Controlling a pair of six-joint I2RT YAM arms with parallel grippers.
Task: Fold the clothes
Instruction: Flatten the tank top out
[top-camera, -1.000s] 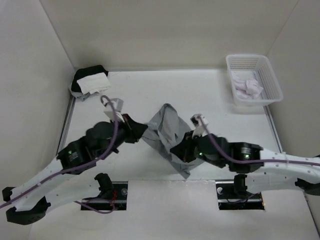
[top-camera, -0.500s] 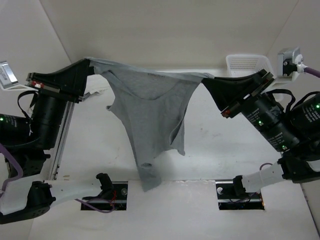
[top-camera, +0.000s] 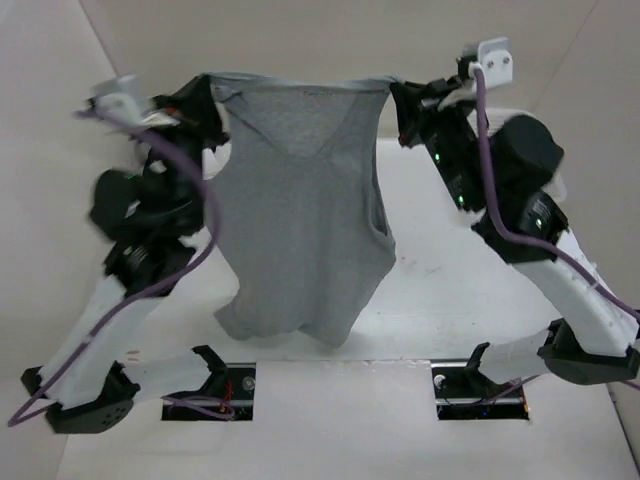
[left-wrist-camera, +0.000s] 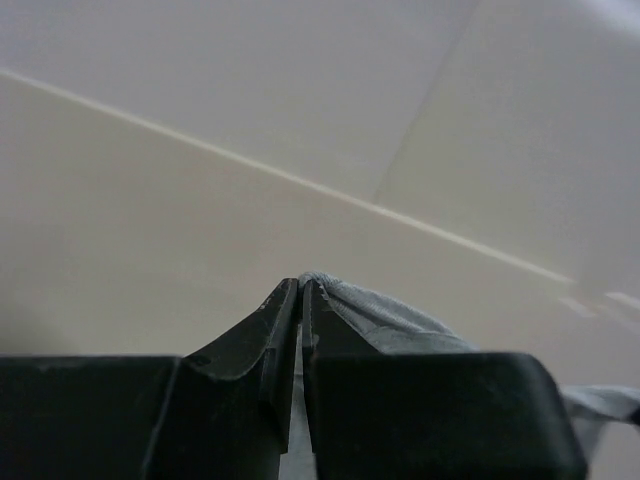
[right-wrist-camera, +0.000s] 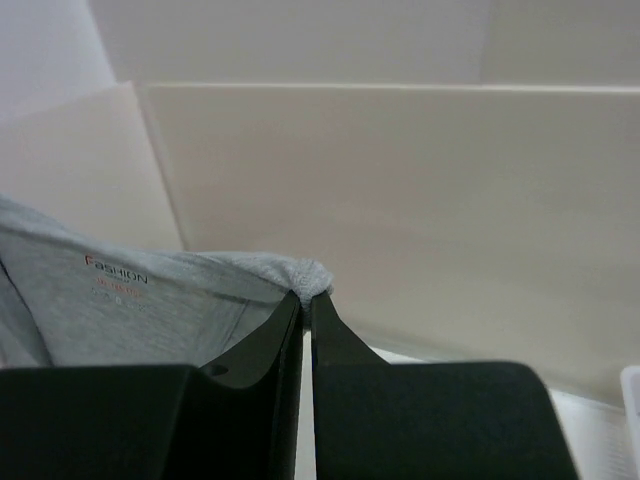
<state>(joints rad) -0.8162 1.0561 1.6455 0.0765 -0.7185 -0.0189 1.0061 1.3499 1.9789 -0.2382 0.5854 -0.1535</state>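
Setting: pale walls (top-camera: 300, 40) on three sides, with a white table (top-camera: 450, 270) well below both grippers.

Item 1. Tank top (top-camera: 300, 210), grey knit, sleeveless.
- Position: slung between the two grippers and hanging down from them in one sheet, off the table over most of its length.
- Top edge: pulled near-straight from one gripper to the other, with the neckline dipping just below it.
- Hem: bunched at the lowest point, far under the grippers. Whether it brushes the table cannot be told.
- Printed label (right-wrist-camera: 115, 270): shows inside the neck, about midway between the two grippers.

Item 2. Left gripper (top-camera: 205, 95), held high. Its jaws are closed to a sliver on one shoulder of the tank top. In the wrist view a small tuft of grey fabric pokes out past the tips.

Item 3. Right gripper (top-camera: 405, 95), at about the same height and well apart from the left. Its jaws are pinched fully together on the other shoulder, with the fabric puckered at the tips.

Purpose of arrangement, as judged: hanging the tank top by both shoulders lets its weight pull out wrinkles and shows its outline. It can then be laid flat and square on the table before the first fold. The matched height guards against skew.
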